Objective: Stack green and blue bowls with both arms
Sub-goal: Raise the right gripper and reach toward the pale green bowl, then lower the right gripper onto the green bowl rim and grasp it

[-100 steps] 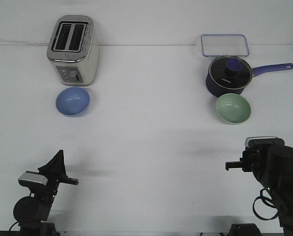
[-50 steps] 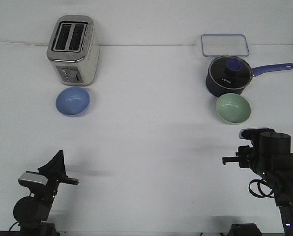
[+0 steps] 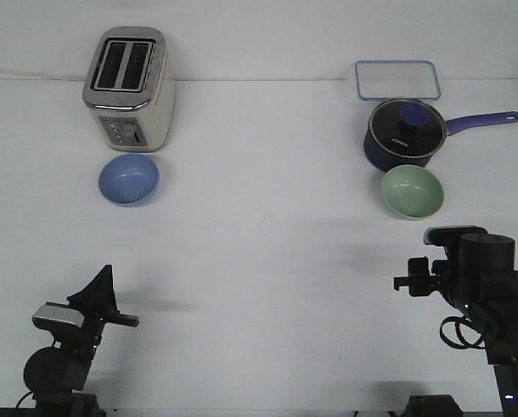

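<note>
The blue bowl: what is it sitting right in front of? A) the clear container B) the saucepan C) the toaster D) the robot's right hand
C: the blue bowl sits just in front of the toaster, far from the saucepan and green bowl.

White table under even light (soft shadows), plain white wall behind.

Single front view, high behind the robot, facing forward over the white table, whole tabletop framed
</note>
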